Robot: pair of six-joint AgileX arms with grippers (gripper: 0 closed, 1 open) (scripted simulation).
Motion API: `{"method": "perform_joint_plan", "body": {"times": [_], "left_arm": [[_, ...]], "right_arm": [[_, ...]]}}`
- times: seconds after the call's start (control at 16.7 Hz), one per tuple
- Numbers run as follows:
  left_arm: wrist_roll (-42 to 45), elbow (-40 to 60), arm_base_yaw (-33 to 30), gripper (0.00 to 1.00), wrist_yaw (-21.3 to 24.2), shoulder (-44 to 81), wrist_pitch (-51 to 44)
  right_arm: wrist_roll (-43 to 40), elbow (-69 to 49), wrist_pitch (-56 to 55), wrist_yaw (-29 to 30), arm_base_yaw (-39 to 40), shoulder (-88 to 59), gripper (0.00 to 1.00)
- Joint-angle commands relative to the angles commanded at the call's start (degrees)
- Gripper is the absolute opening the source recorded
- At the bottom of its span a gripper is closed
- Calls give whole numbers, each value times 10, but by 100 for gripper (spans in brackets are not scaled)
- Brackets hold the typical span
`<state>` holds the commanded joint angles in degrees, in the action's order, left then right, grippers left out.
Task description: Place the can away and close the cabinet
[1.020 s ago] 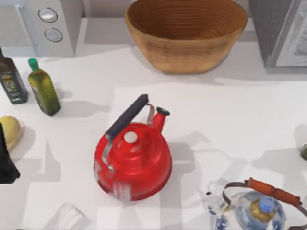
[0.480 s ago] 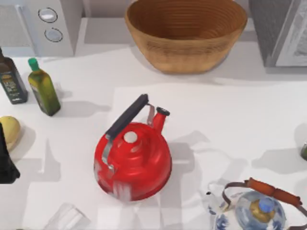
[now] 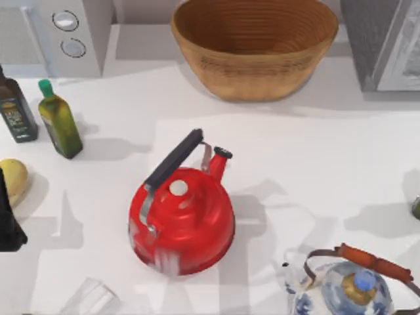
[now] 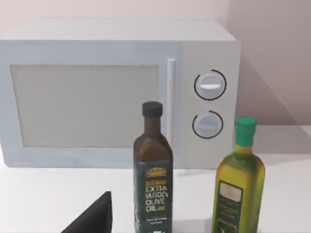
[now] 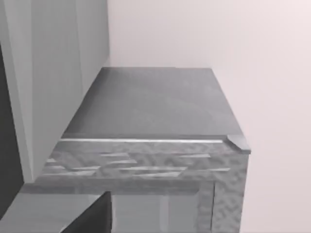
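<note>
Pointing left gripper (image 4: 86, 221) at microwave (image 4: 92, 97), dark oil bottle (image 4: 152, 170) and green oil bottle (image 4: 239, 187) by counter's back left corner; aiming right gripper (image 5: 88, 218) at grey cabinet (image 5: 150, 107) at back right corner. Cannot tell either gripper's grip state.

Even bright light, no glare. Kettle (image 3: 182, 220) casts a soft shadow to the right; bottles (image 3: 60, 119) too. White table (image 3: 315, 157) near washed out. Wrist views evenly lit, slightly soft.
</note>
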<state>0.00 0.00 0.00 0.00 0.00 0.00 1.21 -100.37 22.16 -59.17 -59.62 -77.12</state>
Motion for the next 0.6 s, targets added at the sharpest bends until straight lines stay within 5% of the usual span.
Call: {"method": "perform_joint_plan", "body": {"times": [0.3,0.6], "left_arm": [[0,0,0,100,0,0,0],[0,0,0,100,0,0,0]], "right_arm": [[-2,-4,0,36,36,-3,100],[-4,-15,10,206,202,-8,100]]}}
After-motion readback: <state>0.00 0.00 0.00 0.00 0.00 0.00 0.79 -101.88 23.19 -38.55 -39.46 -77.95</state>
